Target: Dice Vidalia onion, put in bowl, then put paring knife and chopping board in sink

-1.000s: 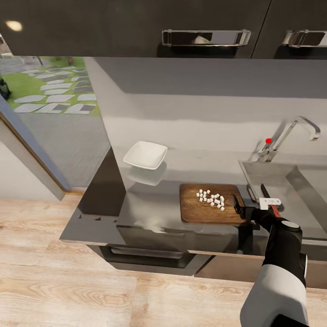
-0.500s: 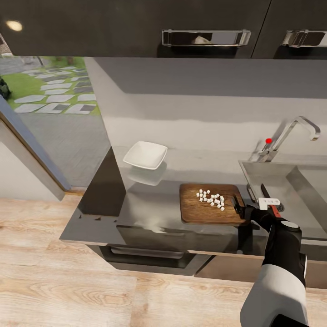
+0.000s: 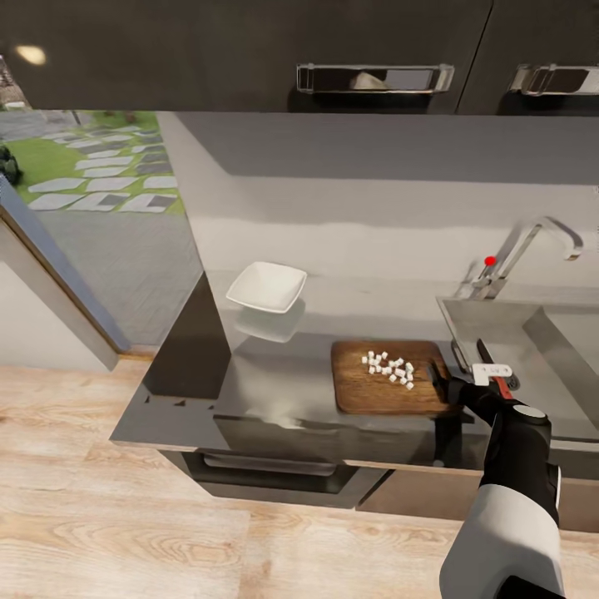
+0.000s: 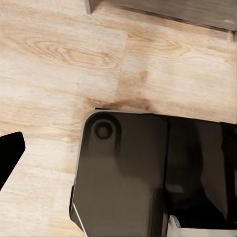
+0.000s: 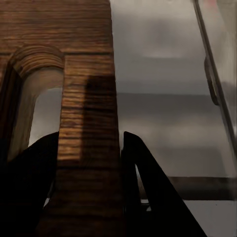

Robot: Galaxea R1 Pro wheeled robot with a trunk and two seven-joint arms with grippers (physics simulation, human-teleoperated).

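The dark wooden chopping board lies on the grey countertop, with the diced Vidalia onion as small white cubes on its far half. My right gripper is shut on the chopping board's handle end by the sink. The right wrist view shows the black fingers clamping the wooden strip beside the slot hole. The paring knife lies just right of the gripper on the sink's left part, red handle toward me. The white bowl stands empty at the back left.
A chrome tap with a red dot rises behind the sink. Dark upper cabinets hang overhead. In the left wrist view a dark fingertip hangs over the wooden floor beside my black base.
The board has edged slightly toward the sink with my right gripper on it. The head view has shifted a little.
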